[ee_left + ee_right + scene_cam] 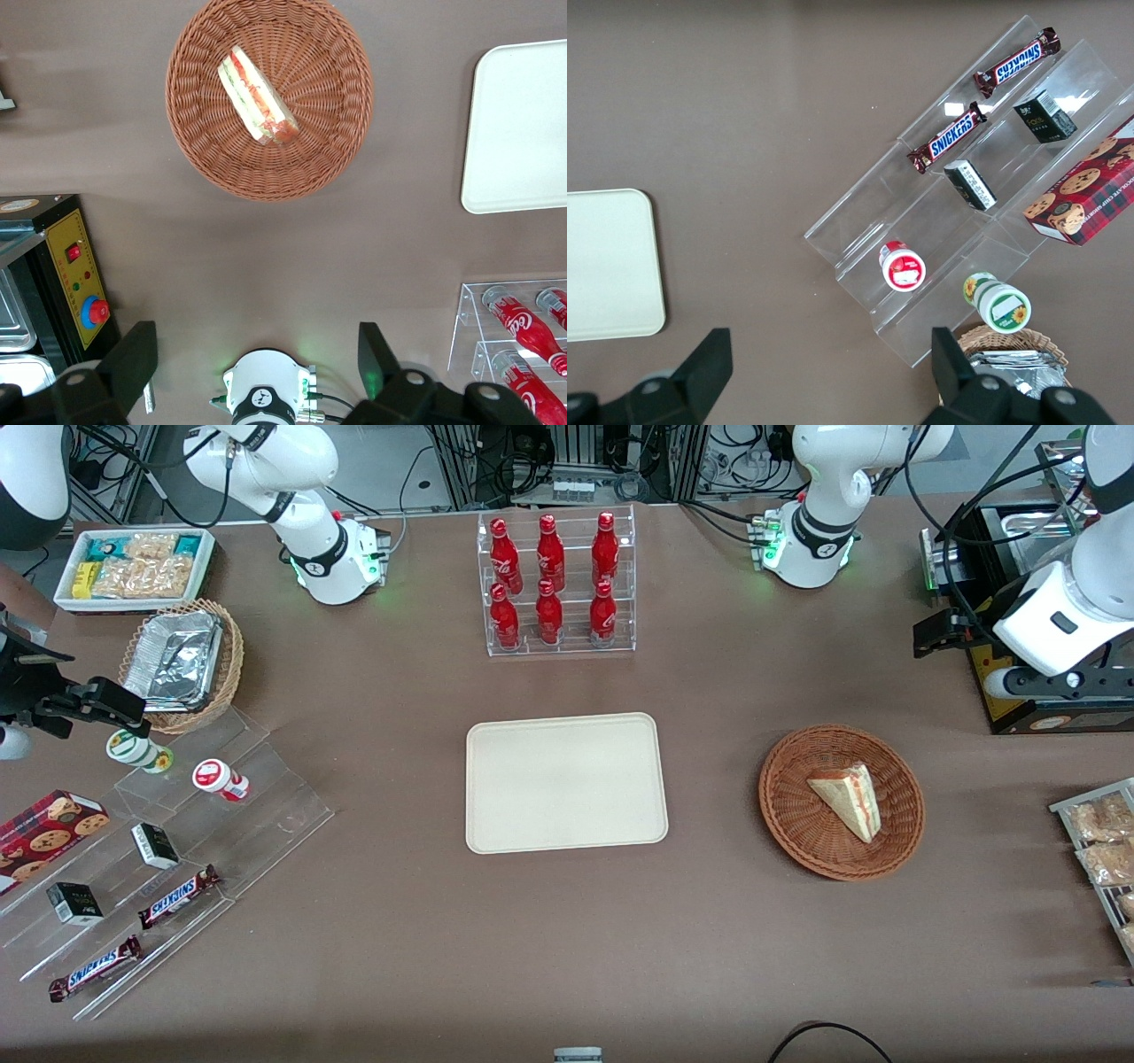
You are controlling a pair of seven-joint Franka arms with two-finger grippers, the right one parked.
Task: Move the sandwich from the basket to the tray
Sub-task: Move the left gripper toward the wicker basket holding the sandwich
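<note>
The gripper hangs high above the table with its fingers spread wide and holding nothing. Below it and nearer the front camera, the sandwich lies inside the basket, well apart from the fingers. The tray sits bare farther off, toward the parked arm's end

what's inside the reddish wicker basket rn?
Only the sandwich, lying on the weave of the basket, filling layers visible. The weave under it is covered. The gripper is open, high above the table, farther from the front camera than the basket, holding nothing.
</note>
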